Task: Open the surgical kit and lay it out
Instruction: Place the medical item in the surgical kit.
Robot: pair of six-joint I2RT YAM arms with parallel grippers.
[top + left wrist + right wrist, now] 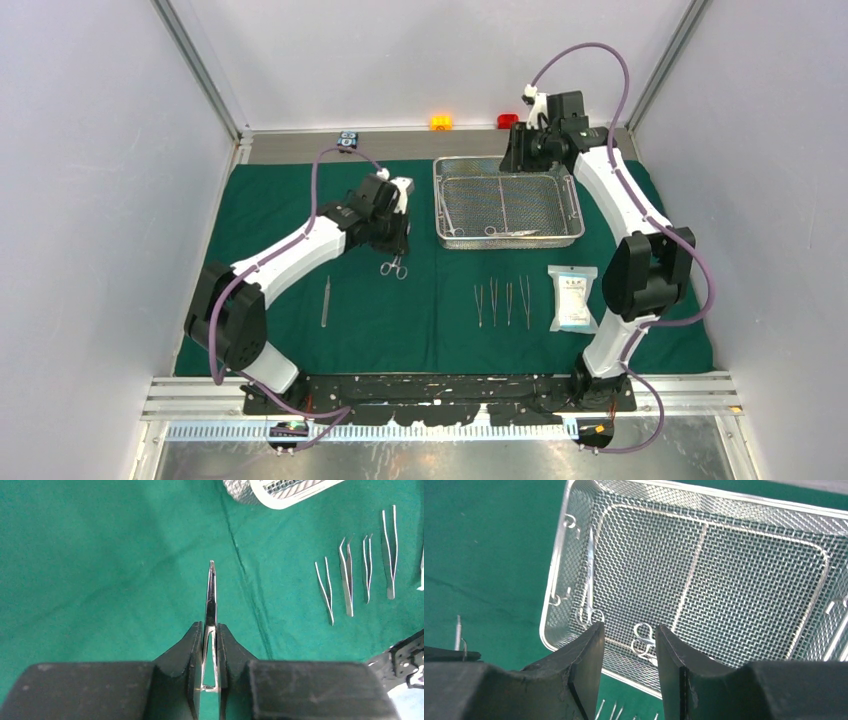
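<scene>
Green cloth wrap (290,200) lies spread flat between pale grey walls (90,200)

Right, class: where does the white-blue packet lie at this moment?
Top view: the packet lies on the green cloth on the right side, just right of the four tweezers and below the mesh tray in the picture.

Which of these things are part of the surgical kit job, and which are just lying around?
Kit: green cloth, mesh tray, four tweezers, white packet, slim steel tool, ring-handled instrument in the left end effector.
Lying about: orange block, red block, black-blue block.
</scene>
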